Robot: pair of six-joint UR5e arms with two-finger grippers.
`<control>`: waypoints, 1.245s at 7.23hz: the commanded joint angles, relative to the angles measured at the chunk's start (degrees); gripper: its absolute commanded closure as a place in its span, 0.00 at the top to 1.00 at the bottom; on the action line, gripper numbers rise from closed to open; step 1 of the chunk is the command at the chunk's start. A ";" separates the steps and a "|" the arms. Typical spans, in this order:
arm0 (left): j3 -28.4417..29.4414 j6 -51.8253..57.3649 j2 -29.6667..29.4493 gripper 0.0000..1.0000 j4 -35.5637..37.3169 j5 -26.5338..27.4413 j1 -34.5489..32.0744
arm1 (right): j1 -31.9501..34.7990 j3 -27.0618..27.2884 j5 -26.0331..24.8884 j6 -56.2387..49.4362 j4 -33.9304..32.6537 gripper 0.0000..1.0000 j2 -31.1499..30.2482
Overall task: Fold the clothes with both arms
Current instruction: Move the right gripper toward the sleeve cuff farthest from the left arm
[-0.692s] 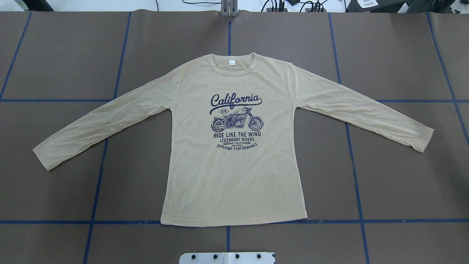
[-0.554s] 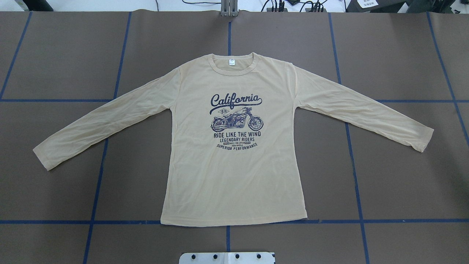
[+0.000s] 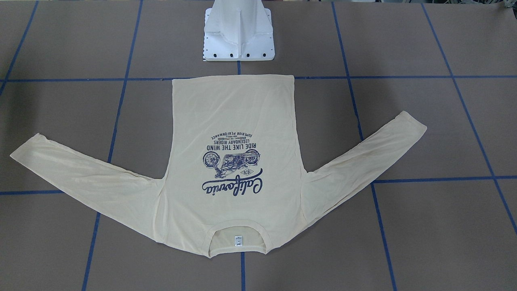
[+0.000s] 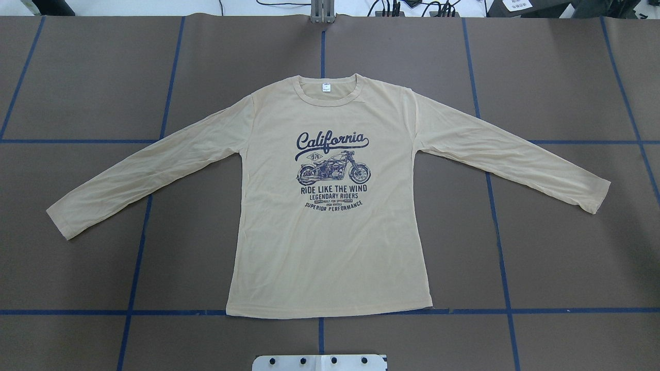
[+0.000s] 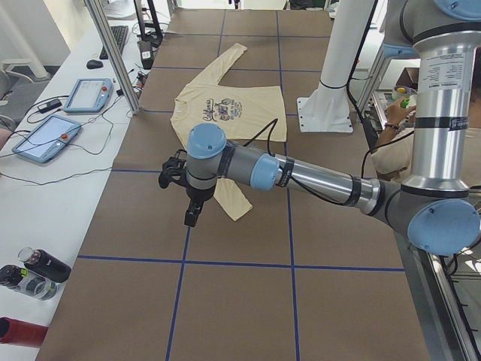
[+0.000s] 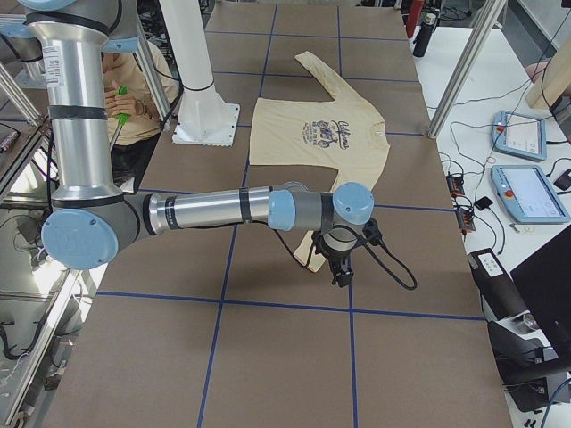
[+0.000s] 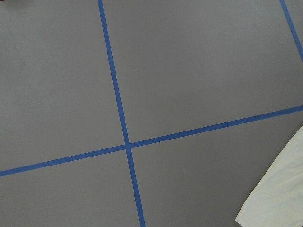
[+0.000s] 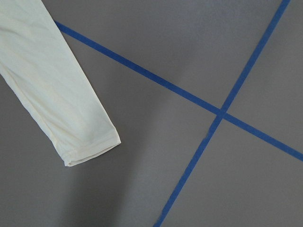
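Note:
The clothes are one cream-yellow long-sleeved T-shirt (image 4: 330,247) lying flat and print-up on the brown table, both sleeves spread out, neck toward the far edge. It also shows in the front view (image 3: 234,109). My left gripper (image 5: 190,219) hangs beside the left sleeve's cuff (image 7: 279,189) in the left side view. My right gripper (image 6: 340,278) hovers beside the right sleeve's cuff (image 8: 90,142) in the right side view. Both grippers appear only in the side views, so I cannot tell whether either is open or shut. Neither arm enters the overhead or front view.
Blue tape lines (image 4: 495,216) grid the table. The white pedestal base (image 3: 239,36) stands just behind the shirt's hem. Control tablets (image 5: 45,135) and bottles (image 5: 37,267) sit on a side bench. A metal post (image 5: 113,53) rises there. A seated person (image 6: 134,98) is behind the robot.

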 commanded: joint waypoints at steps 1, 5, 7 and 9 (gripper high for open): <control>-0.64 -0.03 0.12 1.00 -0.22 -0.15 -0.02 | -1.66 -0.22 3.91 3.06 0.79 1.00 -2.65; -2.67 -0.29 0.12 1.00 -3.89 -0.15 0.33 | -8.34 -3.11 8.35 35.85 14.50 1.00 -4.50; -2.75 -1.60 0.12 1.00 -4.00 -1.19 0.41 | -12.73 -10.55 3.08 53.64 38.11 1.00 -6.44; -2.93 -2.58 0.21 1.00 -4.08 -2.87 0.33 | -18.79 -14.37 -0.08 72.53 49.98 0.99 -5.23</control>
